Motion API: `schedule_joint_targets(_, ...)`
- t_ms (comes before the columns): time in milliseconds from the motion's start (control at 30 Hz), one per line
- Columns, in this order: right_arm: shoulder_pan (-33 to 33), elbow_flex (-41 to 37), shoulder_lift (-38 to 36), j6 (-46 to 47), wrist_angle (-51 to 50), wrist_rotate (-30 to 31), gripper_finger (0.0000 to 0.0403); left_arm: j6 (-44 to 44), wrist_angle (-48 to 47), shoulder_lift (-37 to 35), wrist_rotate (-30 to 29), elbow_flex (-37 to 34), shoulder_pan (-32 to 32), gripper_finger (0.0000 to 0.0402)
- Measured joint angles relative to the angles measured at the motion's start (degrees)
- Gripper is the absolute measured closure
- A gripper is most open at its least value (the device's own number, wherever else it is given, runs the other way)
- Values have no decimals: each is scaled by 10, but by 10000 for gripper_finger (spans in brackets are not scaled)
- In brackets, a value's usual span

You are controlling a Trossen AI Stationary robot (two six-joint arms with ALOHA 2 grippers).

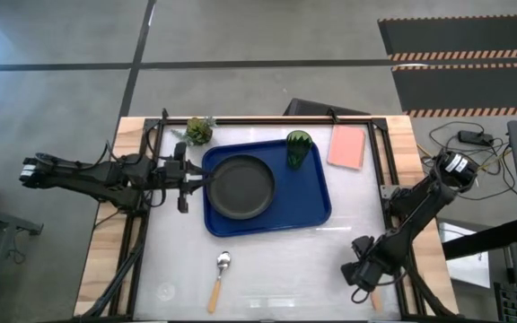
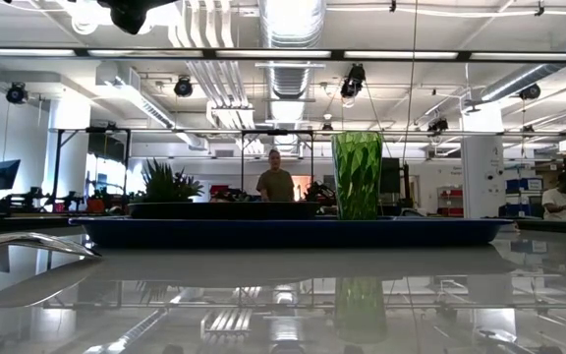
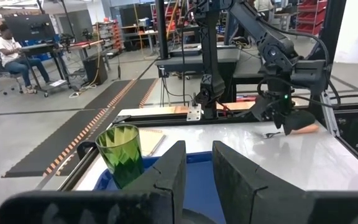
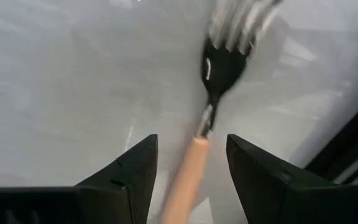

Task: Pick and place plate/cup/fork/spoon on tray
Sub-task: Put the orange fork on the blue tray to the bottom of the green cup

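Observation:
The dark blue tray [image 1: 317,202] lies mid-table. On it rest the black plate [image 1: 240,187], flat, and the green cup [image 1: 298,148], upright at the far right corner. My left gripper [image 1: 203,182] points level, high above the plate's left rim, its fingers [image 3: 166,177] a narrow gap apart. The fork [image 4: 225,62] lies on the table near the right front. My right gripper [image 4: 191,155] is open, pointing down over it, one finger on each side of the orange handle [image 4: 188,177] without touching. The spoon [image 1: 220,278] lies on the table in front of the tray. My left gripper's fingertips stand high above the plate's left rim [image 1: 211,184], level from the table's left. They do not touch it.
A small plant [image 1: 197,131] stands beyond the tray's far left corner. A pink flat rectangle [image 1: 346,146] lies right of the cup. The table's frame posts [image 1: 380,161] stand along both sides. A person [image 2: 278,182] stands in the room beyond.

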Motion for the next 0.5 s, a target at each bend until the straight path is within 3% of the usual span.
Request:
schedule_joint_targets(300, 38, 1, 0, 62, 21, 28, 198, 0, 0, 1, 0, 0, 0, 340)
schedule_joint_targets(500, 44, -8, 0, 67, 22, 52, 211, 0, 0, 1, 0, 0, 0, 340)
